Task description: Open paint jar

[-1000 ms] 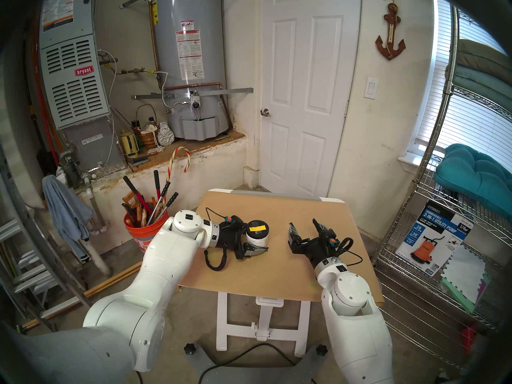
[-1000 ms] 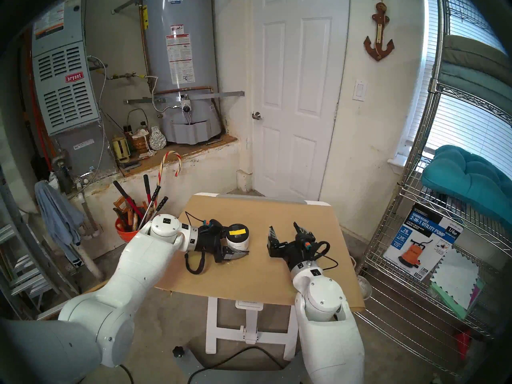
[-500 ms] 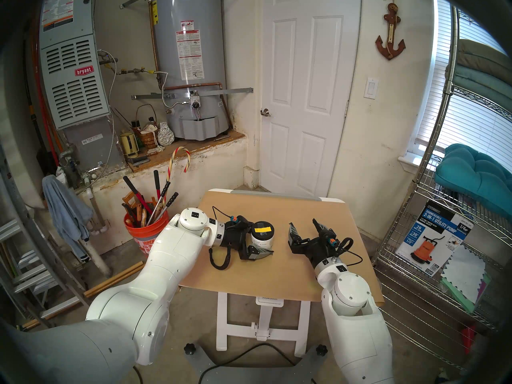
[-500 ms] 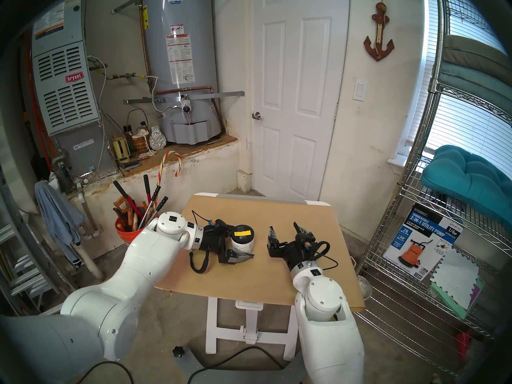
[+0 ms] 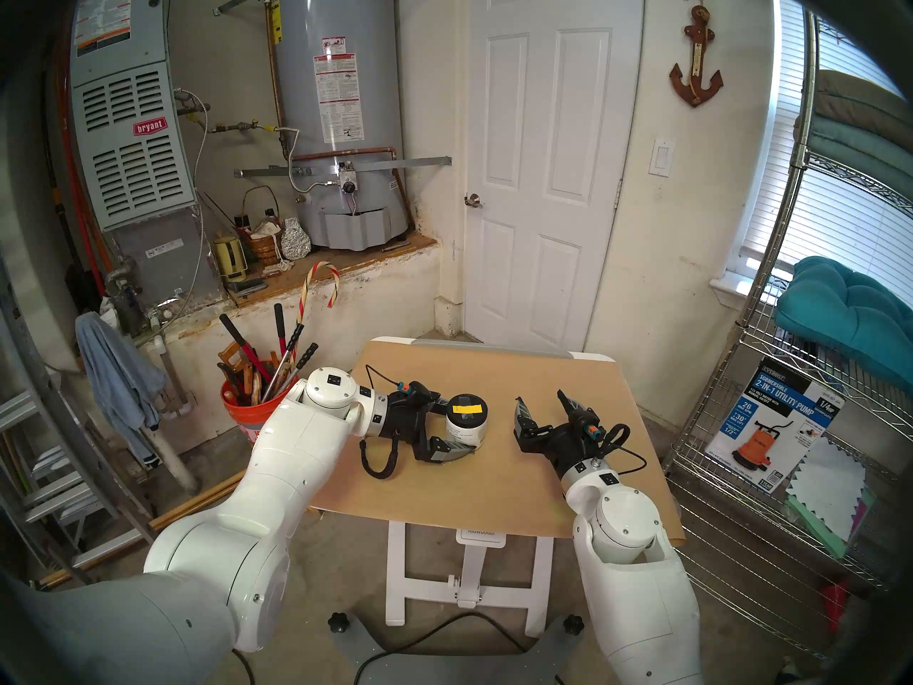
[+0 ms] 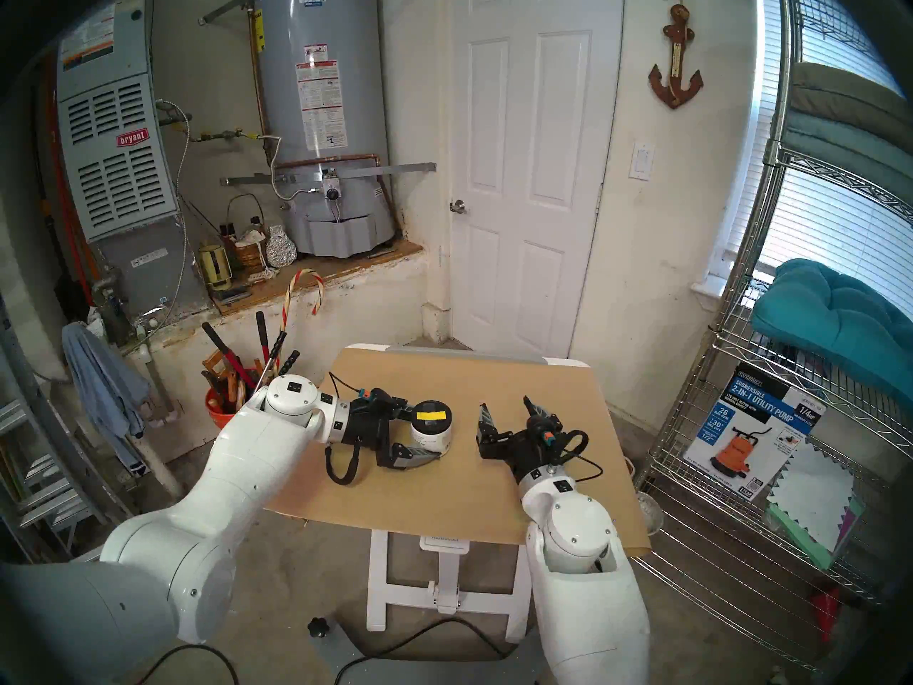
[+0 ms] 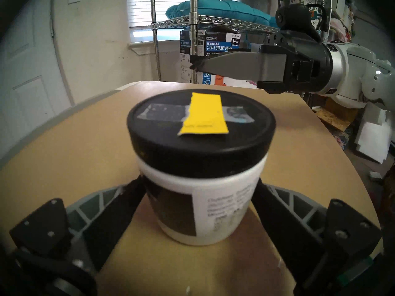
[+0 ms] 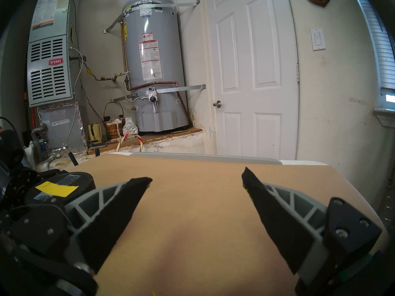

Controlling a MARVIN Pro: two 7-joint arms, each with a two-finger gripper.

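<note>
Paint jar [image 7: 201, 205] label print blurred, unreadable – left gripper [image 7: 198, 216] fingertips hidden behind its sides; in right wrist view, jar body hidden behind finger, lower left.

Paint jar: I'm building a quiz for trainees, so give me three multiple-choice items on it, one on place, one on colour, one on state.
1. The paint jar stands: A on the floor; B between the left gripper's fingers; C on a shelf.
2. The strip on its lid is: A red; B green; C yellow.
3. The lid is: A on the jar; B lying beside it; C missing.
Answers: B, the fingers flank it in the left wrist view; C, yellow against the black lid; A, it caps the white body.
</note>
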